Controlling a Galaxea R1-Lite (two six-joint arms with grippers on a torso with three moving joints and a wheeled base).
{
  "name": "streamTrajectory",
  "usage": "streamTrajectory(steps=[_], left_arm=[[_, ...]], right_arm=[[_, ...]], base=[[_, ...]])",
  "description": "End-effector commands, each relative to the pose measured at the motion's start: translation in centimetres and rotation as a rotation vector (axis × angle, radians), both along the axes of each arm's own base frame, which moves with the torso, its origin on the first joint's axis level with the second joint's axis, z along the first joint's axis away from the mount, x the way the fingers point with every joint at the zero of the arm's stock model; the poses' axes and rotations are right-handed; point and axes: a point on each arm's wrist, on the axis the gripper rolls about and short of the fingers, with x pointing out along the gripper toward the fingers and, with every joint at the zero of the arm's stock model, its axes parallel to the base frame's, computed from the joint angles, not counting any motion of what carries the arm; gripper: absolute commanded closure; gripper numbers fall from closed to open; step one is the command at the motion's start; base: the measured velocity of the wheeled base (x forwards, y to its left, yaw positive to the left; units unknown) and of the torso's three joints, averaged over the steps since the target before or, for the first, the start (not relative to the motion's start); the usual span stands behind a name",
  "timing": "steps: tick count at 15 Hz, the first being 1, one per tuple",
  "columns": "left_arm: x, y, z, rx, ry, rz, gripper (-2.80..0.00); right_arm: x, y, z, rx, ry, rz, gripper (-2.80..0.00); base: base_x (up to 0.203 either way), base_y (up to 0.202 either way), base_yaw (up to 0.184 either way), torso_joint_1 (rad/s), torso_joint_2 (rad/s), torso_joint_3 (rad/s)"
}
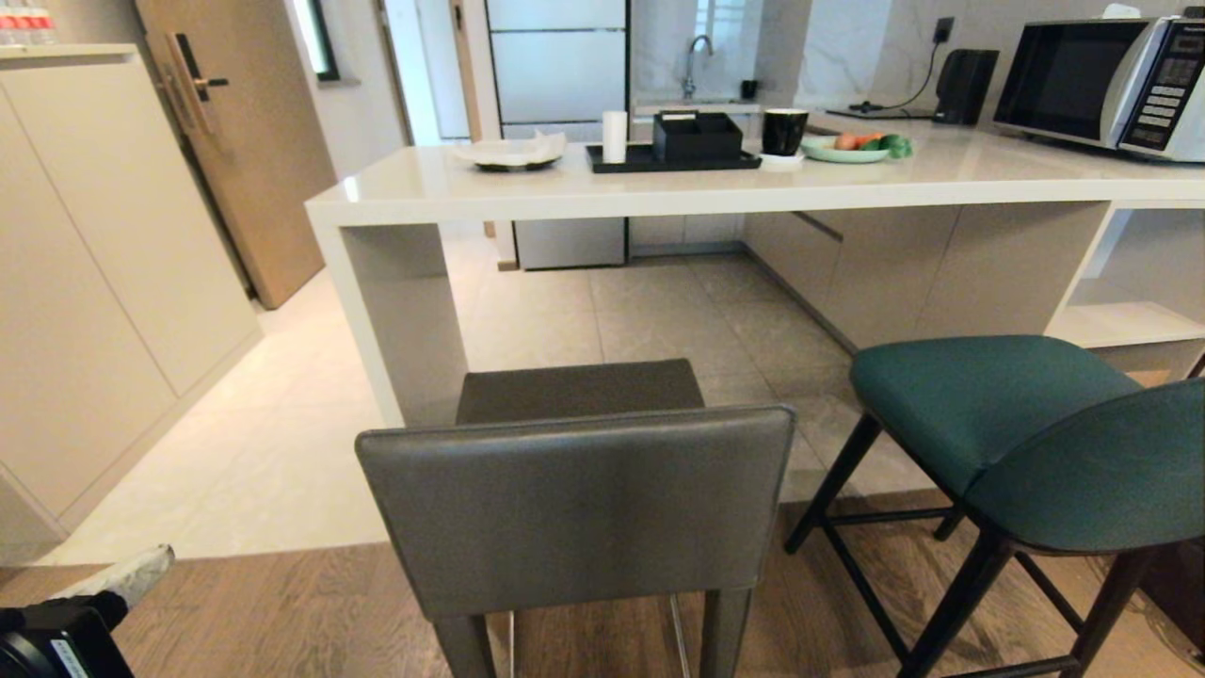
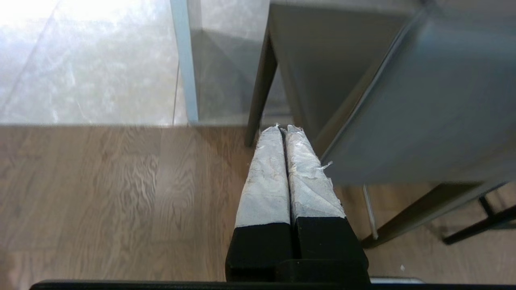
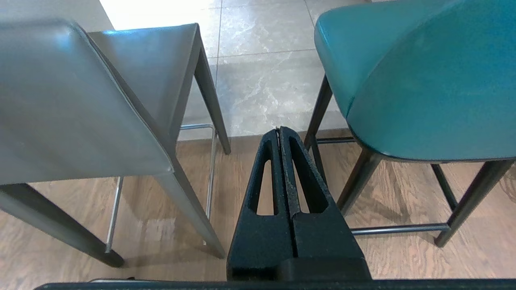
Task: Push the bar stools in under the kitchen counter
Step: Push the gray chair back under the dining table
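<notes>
Both stools stand out from the counter, and I have both grippers clenched on nothing.

From the head camera I see the grey leather stool (image 1: 574,499) straight ahead, its backrest toward me and its seat reaching just to the edge of the white kitchen counter (image 1: 753,184) beside the counter's end panel; the teal stool (image 1: 1026,424) stands to its right, angled, in front of the open white shelves (image 1: 1120,320). My left gripper (image 2: 285,128) has its tape-wrapped fingers pressed together, empty, low over the wood floor (image 2: 100,193) just beside the grey stool's backrest on its left. My right gripper (image 3: 279,129) is likewise pinched closed and empty, between the two stools, touching neither. On the counter sit a black tray (image 1: 673,158), a mug (image 1: 784,130), a plate of vegetables (image 1: 847,148) and a microwave (image 1: 1101,80).
</notes>
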Motion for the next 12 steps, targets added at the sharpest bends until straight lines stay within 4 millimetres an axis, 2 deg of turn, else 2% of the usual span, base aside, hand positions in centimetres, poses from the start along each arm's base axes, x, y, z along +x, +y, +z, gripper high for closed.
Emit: streamTrajectory(steps=[1, 7, 9, 12], left_arm=[[-0.1, 0.0, -0.2, -0.002, 0.0, -0.003, 0.0], [-0.1, -0.1, 0.0, -0.005, -0.035, -0.015, 0.0], [-0.4, -0.4, 0.0, -0.014, -0.07, -0.066, 0.0], [0.1, -0.7, -1.3, -0.016, -0.081, -0.116, 0.0]], right_arm=[[0.0, 0.0, -0.3, 0.002, 0.006, 0.0, 0.0], [-0.1, 0.0, -0.2, 0.006, -0.001, 0.001, 0.0], [-0.1, 0.1, -0.5, 0.009, 0.009, 0.023, 0.0], [0.0, 0.5, -0.9, 0.036, 0.031, 0.188, 0.0]], base=[[0.0, 0.0, 0.0, -0.159, 0.44, 0.279], [0.0, 0.0, 0.0, -0.128, 0.42, 0.29], [0.0, 0.0, 0.0, -0.037, 0.13, 0.086], [0.0, 0.0, 0.0, -0.007, 0.04, 0.036]])
